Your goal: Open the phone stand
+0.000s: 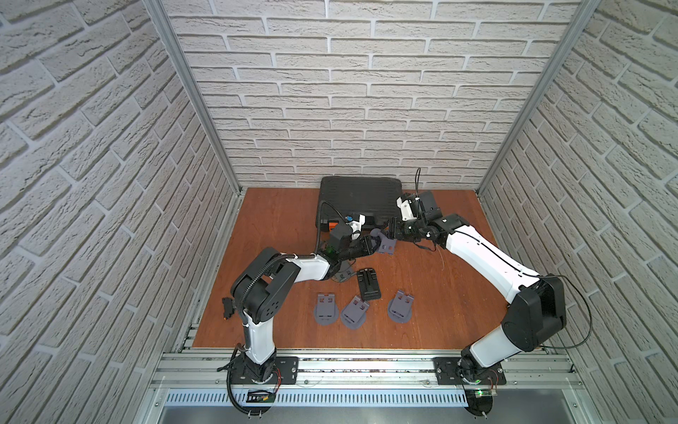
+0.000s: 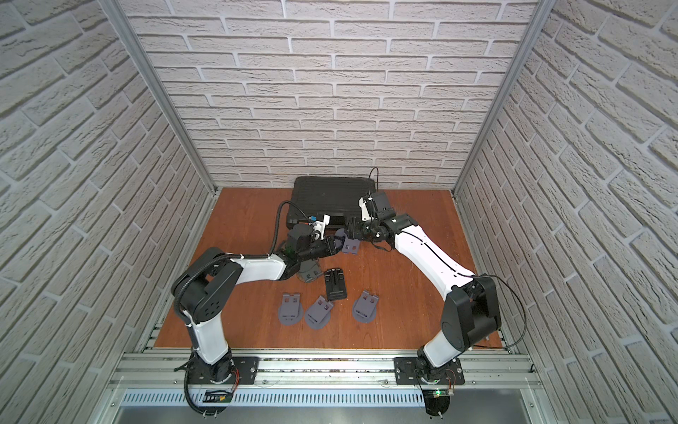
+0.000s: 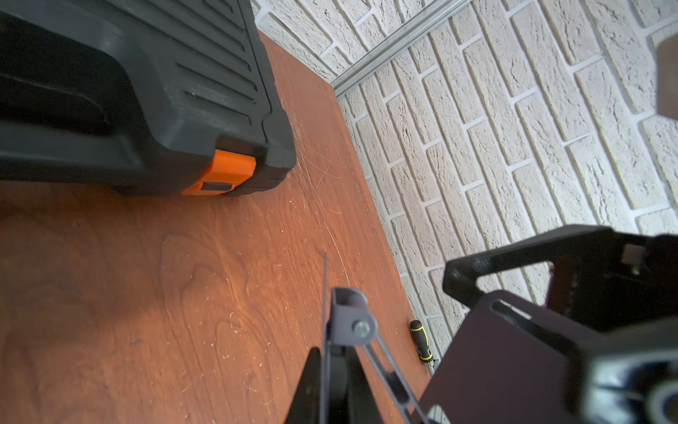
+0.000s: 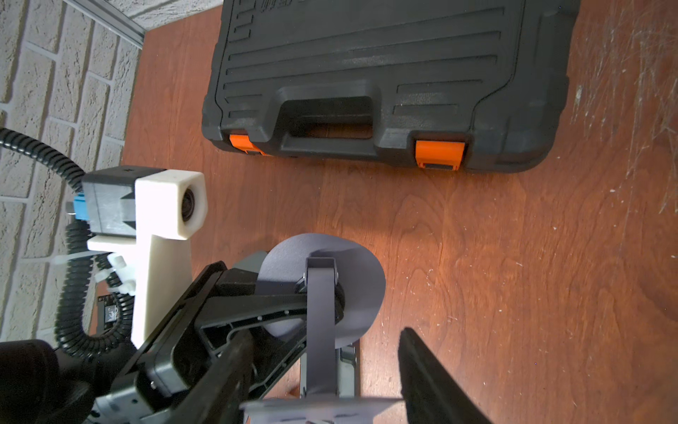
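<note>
The phone stand (image 1: 386, 246) hangs between the two grippers, seemingly lifted clear of the table (image 1: 440, 312). It is just in front of the black tool case (image 1: 359, 198) and near mid-table in both top views. It looks partly unfolded. Its round base (image 4: 352, 264) is at the case end, a slim arm (image 4: 321, 367) runs from it toward the near side of the table, and the flat plate (image 3: 495, 363) stands off at an angle from the hinge (image 3: 354, 325). So the long axis lies roughly from the case toward the robot, base end pointing away, with the disc tilted on edge rather than lying flat. The left gripper (image 1: 370, 245) is closed tight on the arm near the base, pinning that end. The right gripper (image 4: 326, 336) is about half open, its fingers (image 4: 429, 370) on either side of the plate, which spans the gap, so it seems to hold the plate by its edges. The step in hand appears to be the unfolding itself. The next move likely calls for the right gripper to swing the plate farther round the hinge while the left one steadies the base end, without twisting the thin struts. Nearer the robot, three folded grey stands (image 1: 354, 312) and a black one (image 1: 368, 284) lie on the table, well apart from the work.
</note>
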You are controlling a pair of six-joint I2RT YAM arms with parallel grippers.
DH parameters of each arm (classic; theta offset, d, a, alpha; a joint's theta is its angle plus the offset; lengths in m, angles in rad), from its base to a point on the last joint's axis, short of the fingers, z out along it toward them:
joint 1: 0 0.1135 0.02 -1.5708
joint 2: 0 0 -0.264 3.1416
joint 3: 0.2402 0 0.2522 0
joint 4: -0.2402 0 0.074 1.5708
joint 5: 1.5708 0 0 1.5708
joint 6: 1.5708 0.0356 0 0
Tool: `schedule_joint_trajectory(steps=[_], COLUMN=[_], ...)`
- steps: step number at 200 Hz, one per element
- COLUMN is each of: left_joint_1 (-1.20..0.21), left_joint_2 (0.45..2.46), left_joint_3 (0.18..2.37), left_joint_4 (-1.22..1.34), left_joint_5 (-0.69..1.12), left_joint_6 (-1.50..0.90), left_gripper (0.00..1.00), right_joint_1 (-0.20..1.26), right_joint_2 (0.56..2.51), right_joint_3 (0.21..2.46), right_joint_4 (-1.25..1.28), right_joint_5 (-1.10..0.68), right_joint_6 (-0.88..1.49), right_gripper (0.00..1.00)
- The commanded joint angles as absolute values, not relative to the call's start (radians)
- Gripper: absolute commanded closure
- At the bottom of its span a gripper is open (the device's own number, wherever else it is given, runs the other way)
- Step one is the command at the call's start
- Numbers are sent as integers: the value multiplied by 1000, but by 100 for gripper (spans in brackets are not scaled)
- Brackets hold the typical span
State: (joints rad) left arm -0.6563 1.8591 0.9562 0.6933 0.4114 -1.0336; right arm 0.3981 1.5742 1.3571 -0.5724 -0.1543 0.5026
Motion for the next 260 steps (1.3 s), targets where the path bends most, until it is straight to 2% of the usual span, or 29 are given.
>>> schedule_joint_trajectory(steps=[1,134,260], left_joint_1=[-585,-562,-563], left_joint_2=[1870,1873,1857], left_joint_3=[964,967,962], left_joint_4=[742,845,864], left_joint_5=[316,341,353], left_joint_6=[-1138,-1251,-1261], left_gripper=[100,100,100], right_joint_1=[442,501,508], right_joint_2=[1506,1480,1549], right_joint_3=[1327,1261,1259], right_joint_4=[-677,-649,-602], right_joint_5=[-191,-163,-181], right_joint_6=[506,532,545], right_gripper=[83,84,84])
